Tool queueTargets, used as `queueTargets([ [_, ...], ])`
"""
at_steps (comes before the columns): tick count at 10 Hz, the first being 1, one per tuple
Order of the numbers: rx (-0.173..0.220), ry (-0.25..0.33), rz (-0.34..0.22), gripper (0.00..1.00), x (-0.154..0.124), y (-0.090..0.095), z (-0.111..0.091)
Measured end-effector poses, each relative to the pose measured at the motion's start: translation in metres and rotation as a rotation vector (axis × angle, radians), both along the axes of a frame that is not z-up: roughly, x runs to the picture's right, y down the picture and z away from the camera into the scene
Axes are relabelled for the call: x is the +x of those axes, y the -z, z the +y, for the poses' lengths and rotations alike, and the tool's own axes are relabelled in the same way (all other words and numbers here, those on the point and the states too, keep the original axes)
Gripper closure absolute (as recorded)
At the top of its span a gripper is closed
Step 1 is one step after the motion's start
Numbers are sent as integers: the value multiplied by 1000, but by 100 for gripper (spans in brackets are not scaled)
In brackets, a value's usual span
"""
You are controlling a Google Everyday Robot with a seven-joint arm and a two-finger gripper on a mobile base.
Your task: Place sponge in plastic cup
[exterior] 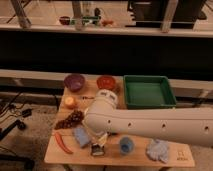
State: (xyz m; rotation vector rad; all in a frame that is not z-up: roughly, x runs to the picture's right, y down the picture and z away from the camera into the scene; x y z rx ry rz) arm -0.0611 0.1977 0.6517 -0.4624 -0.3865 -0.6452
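A light blue sponge lies flat on the front left of the wooden table. A blue plastic cup stands upright at the front middle. My white arm sweeps in from the right across the table. Its gripper hangs well above the table between the sponge and the cup, just right of the sponge and right over a small dark object. The arm hides the middle of the table.
A purple bowl, an orange bowl and a green tray stand at the back. An orange fruit, dark grapes and a red chili lie at left. A pale blue cloth lies front right.
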Motion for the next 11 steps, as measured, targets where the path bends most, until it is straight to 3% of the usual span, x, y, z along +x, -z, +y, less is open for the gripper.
queueTargets([
  [3,-61,19,-66,20,-24,0,16],
  [6,-92,58,-111,20,-53,-5,23],
  [8,-98,75,-132,20,-72,-10,20],
  [11,-101,77,-131,20,-72,-10,19],
])
